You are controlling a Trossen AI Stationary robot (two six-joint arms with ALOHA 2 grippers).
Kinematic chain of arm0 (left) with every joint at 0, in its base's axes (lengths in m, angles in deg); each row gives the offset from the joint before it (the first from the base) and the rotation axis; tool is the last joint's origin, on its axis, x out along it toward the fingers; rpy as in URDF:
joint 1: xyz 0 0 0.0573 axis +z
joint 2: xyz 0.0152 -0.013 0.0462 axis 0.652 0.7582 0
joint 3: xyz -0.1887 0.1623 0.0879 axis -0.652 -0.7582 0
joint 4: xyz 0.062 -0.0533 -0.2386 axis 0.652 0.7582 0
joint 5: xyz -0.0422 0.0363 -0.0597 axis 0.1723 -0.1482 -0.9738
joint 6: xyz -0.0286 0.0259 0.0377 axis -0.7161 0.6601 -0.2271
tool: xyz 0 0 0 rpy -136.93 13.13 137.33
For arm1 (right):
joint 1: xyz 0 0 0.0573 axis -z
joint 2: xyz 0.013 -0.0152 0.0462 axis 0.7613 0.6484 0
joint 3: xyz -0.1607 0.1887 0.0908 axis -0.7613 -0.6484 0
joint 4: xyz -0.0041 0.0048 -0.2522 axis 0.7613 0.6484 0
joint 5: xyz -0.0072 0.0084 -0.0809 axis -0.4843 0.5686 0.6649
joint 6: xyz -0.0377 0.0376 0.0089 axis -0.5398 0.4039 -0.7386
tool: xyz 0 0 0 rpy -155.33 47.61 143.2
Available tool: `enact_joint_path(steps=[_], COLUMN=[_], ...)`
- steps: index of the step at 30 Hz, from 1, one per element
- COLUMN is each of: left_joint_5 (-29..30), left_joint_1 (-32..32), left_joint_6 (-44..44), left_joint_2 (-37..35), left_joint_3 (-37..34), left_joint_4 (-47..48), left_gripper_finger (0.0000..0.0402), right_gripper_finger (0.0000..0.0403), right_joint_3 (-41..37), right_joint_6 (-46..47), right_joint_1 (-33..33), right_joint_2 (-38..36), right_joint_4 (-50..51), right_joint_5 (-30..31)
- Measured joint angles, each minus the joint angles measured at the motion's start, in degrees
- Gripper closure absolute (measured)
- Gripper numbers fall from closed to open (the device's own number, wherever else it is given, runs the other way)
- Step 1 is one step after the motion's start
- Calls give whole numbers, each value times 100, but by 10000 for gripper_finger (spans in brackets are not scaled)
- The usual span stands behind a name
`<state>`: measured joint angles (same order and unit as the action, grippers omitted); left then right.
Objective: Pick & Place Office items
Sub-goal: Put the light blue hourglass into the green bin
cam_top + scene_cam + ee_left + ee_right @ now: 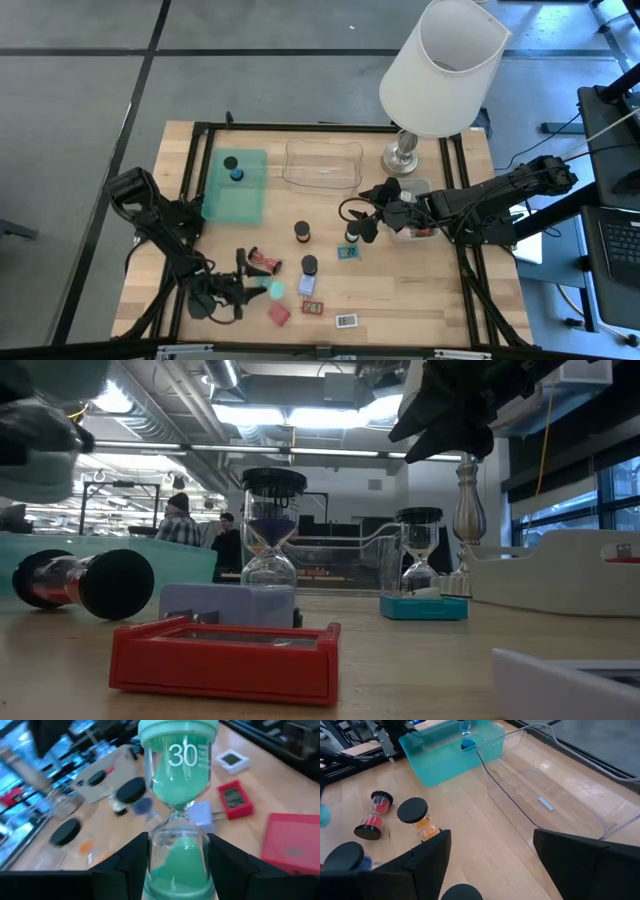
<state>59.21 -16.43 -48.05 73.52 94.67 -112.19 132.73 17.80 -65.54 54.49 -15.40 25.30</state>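
Observation:
My left gripper (250, 289) is near the table's front left, shut on a green-sand hourglass (177, 795) marked "30". My right gripper (358, 222) hovers open by the lamp's foot with nothing between its fingers (430, 860). On the table between them stand an orange hourglass (301, 232), a blue one (308, 266) and one more (352, 233). A red hourglass (262, 262) lies on its side. Red blocks (279, 314), a white rectangle (346, 321) and a teal block (347, 252) lie flat. Another blue hourglass (234, 168) stands in the green tray (240, 200). My left gripper pinches the green hourglass by its near glass bulb (177, 852), one finger on either side. The fingers come about level from the table's left and lie along the hourglass. Its far cap (177, 730) sticks out beyond the fingertips toward the table's right, clear of the table.
A clear tray (322, 165) stands right of the green tray at the back. The big white-shaded lamp (440, 70) stands at the back right, a pale grey tray (420, 232) beneath my right arm. People stand in the room beyond the table (180, 520).

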Motion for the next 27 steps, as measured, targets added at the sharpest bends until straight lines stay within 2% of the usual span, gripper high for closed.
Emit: enact_joint_path(steps=[7, 10, 13, 15, 20, 22, 24, 27], left_joint_5=[663, 684, 645, 639, 443, 333, 245, 38], left_joint_1=[9, 59, 197, 312, 711, 894, 1101, 1486], left_joint_6=[-314, -125, 241, 625, 1644, 2148, 2659, 3416], left_joint_2=[17, 52, 52, 52, 52, 52, 52, 52], left_joint_3=[-456, -452, -452, -452, -452, -452, -452, -452], left_joint_4=[-1131, -1497, -1749, -1974, -2466, -2643, -2889, -3402], left_gripper_finger=[232, 232, 232, 232, 232, 232, 232, 228], right_gripper_finger=[117, 117, 117, 117, 117, 117, 117, 117], right_joint_3=[1, 0, 0, 0, 4, 4, 4, 4], right_joint_6=[-39, -96, -640, -1297, -3003, -3395, -3638, -4065], right_joint_1=[0, 0, 1, 3, 0, 0, 0, 3], right_joint_2=[0, 0, 0, 0, 30, 86, 164, 257], right_joint_4=[-25, -264, -888, -1523, -2993, -3327, -3595, -3644], right_joint_5=[21, 19, -45, -347, -1864, -2272, -2427, -2325])
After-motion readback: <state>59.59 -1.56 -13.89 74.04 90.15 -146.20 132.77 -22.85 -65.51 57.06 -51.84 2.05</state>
